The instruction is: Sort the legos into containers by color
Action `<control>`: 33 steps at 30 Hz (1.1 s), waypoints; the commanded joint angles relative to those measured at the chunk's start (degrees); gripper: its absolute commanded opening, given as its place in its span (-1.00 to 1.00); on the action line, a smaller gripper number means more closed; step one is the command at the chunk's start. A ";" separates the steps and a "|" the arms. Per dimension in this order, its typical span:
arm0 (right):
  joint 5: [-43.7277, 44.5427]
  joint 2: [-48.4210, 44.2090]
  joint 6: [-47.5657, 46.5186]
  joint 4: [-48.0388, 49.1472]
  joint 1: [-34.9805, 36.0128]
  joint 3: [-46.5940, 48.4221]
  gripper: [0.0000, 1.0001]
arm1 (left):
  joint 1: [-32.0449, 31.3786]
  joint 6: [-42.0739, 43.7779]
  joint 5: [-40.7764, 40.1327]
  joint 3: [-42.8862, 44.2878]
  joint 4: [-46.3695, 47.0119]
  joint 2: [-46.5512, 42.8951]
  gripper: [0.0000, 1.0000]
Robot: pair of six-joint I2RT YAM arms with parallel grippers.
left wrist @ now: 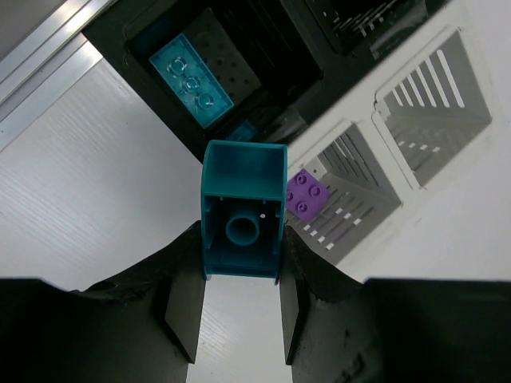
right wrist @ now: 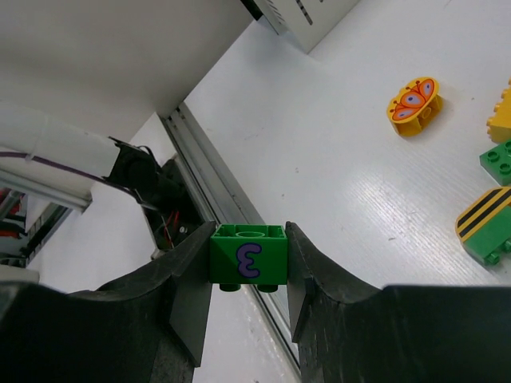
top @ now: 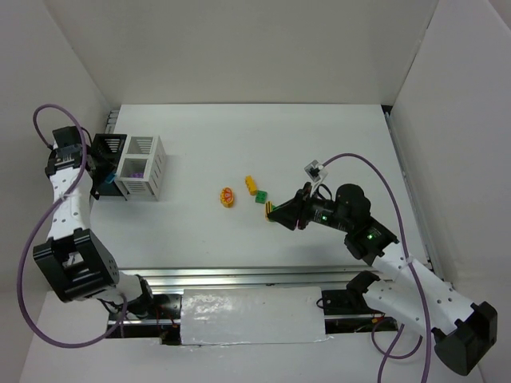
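While the left hand (left wrist: pixel 241 267) grips a teal plastic studded brick (left wrist: pixel 243 209) by its two side walls, hollow underside facing the wrist camera, the step in hand looks like the drop into a bin. The black slatted cube bin (left wrist: pixel 152 104) lies ahead of the fingers and to their left, with a light-blue studded brick (left wrist: pixel 190 80) already on its floor. The white slatted cube bin (left wrist: pixel 367 112) sits ahead and to their right, touching the black one and holding a purple brick (left wrist: pixel 306 196). By colour the teal brick probably belongs with the light-blue one. The held brick appears to hang near the black bin's near corner, close to where the two bins meet. To do this well, the hand should probably carry it forward and leftward until it is fully past that rim before the fingers part. Released too soon, it could catch the shared wall or tip in beside the purple brick. The right hand (right wrist: pixel 249 275), far off on the desk (right wrist: pixel 335 144), is clamped on a green brick printed with a purple numeral (right wrist: pixel 249 254). Ahead of it and to its right lie an orange round butterfly piece (right wrist: pixel 413 105), a yellow brick (right wrist: pixel 501 120), a plain green brick (right wrist: pixel 499 159) and a yellow-and-black striped piece (right wrist: pixel 485 223), all unsorted and well clear of the left hand's path.
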 commanded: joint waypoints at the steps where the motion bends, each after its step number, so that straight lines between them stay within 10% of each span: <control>1: -1.01 -1.23 0.55 0.71 0.13 1.30 -1.00 | 0.38 -2.03 -3.32 5.57 0.94 1.94 -0.96; 14: -3.21 -0.79 0.73 1.68 0.13 0.59 -1.00 | 1.61 -0.62 -5.70 12.60 0.15 10.47 -0.82; 33: -4.62 1.94 0.55 2.65 0.13 0.86 -1.00 | 1.61 0.26 -7.46 15.07 -1.52 11.09 0.60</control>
